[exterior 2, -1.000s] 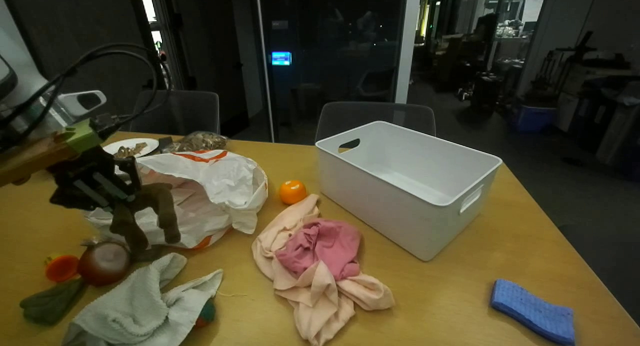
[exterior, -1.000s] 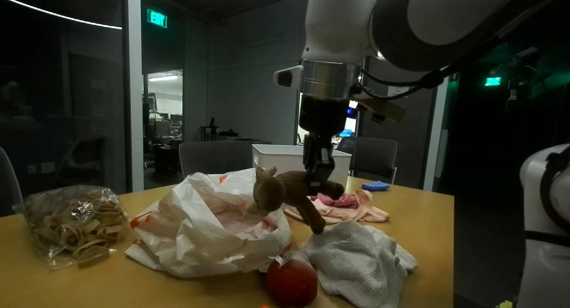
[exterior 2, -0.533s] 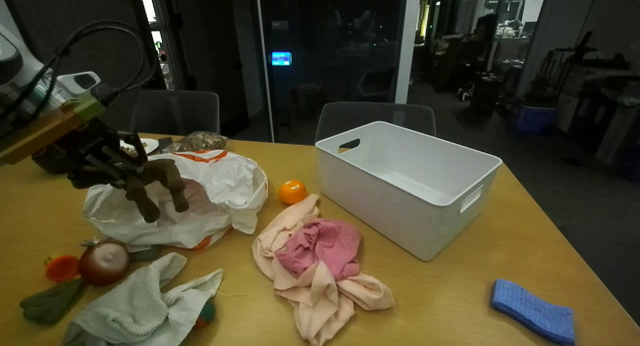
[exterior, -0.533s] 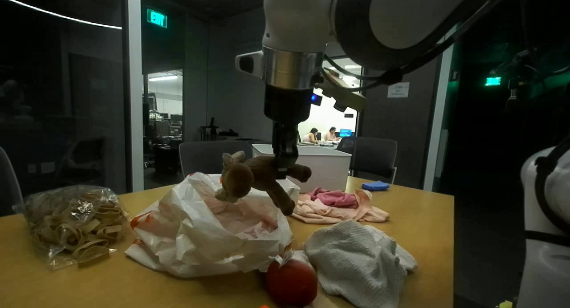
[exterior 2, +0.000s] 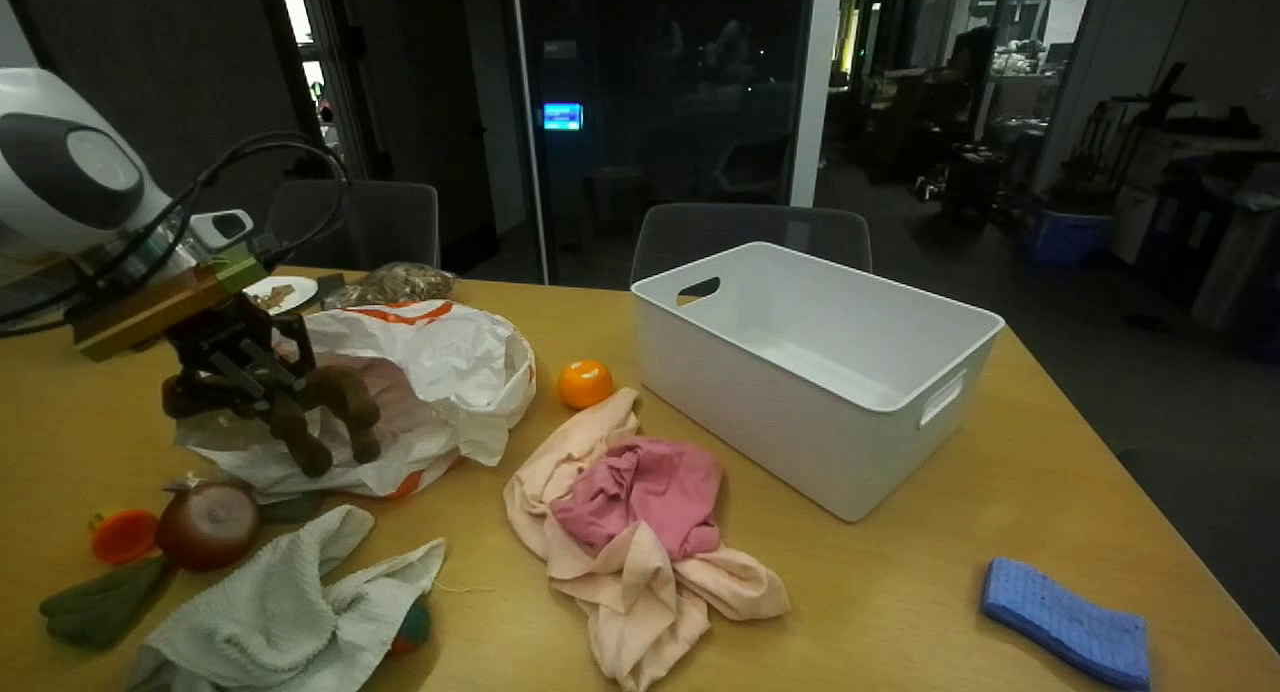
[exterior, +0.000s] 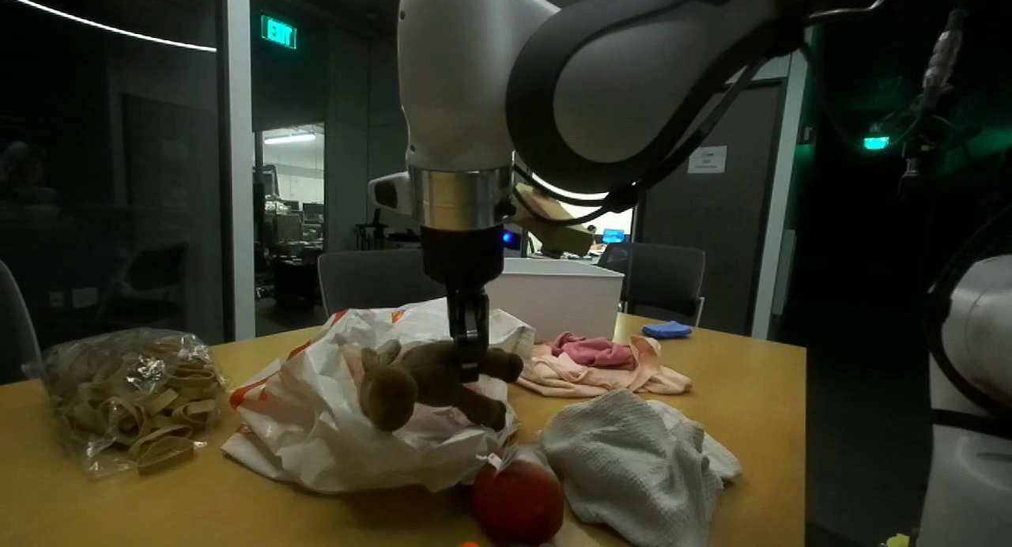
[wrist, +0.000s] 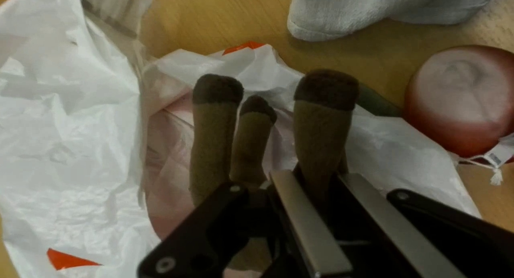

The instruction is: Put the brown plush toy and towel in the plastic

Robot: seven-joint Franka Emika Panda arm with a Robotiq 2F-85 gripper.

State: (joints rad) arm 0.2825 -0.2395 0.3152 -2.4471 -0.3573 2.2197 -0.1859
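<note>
My gripper [exterior: 470, 367] is shut on the brown plush toy [exterior: 389, 395], with a leg between its fingers in the wrist view [wrist: 317, 149]. The toy is low over the opening of the white plastic bag [exterior: 308, 432]; I cannot tell if it touches the bag. In an exterior view the toy's legs [exterior 2: 350, 402] hang over the bag [exterior 2: 480, 357]. Something pinkish shows inside the bag [wrist: 168, 169]. A pale grey-white towel [exterior: 632, 460] lies crumpled beside the bag, also in an exterior view [exterior 2: 265, 602]. The toy's head is hidden in the wrist view.
A white plastic box [exterior 2: 740, 402] stands on the table. A peach cloth with a pink cloth [exterior 2: 640, 497], an orange [exterior 2: 585, 384] and a blue sponge [exterior 2: 1065, 622] lie near it. A red-brown ball-like object [exterior: 518, 501] sits by the bag. A clear bag [exterior: 130, 397] of tan loops lies beside.
My gripper carries the toy sideways over the white bag, first rising a little, then lowering to the bag's opening. The towel and box have not moved.
</note>
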